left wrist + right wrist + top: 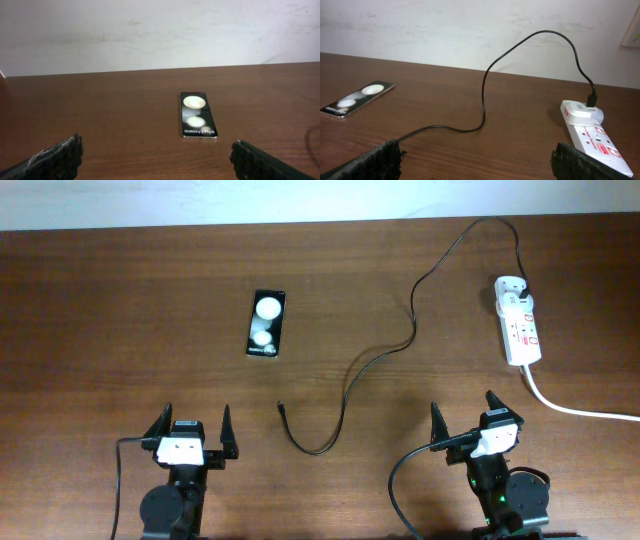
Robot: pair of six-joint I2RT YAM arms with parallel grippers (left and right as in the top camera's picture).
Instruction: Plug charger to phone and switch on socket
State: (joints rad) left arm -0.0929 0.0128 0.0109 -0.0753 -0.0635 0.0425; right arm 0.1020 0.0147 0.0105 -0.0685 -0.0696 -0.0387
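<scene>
The black phone (266, 323) lies flat on the table, left of centre, its screen reflecting two white spots; it also shows in the left wrist view (197, 115) and the right wrist view (357, 97). The thin black charger cable (385, 352) runs from a white adapter on the socket (520, 320) down to its free connector tip (281, 408). The cable also shows in the right wrist view (485, 95), as does the socket (592, 132). My left gripper (192, 427) is open and empty, near the front edge. My right gripper (463, 412) is open and empty, below the socket.
The socket's thick white cord (575, 408) trails off to the right edge. A pale wall (160, 30) stands behind the brown wooden table (120, 310).
</scene>
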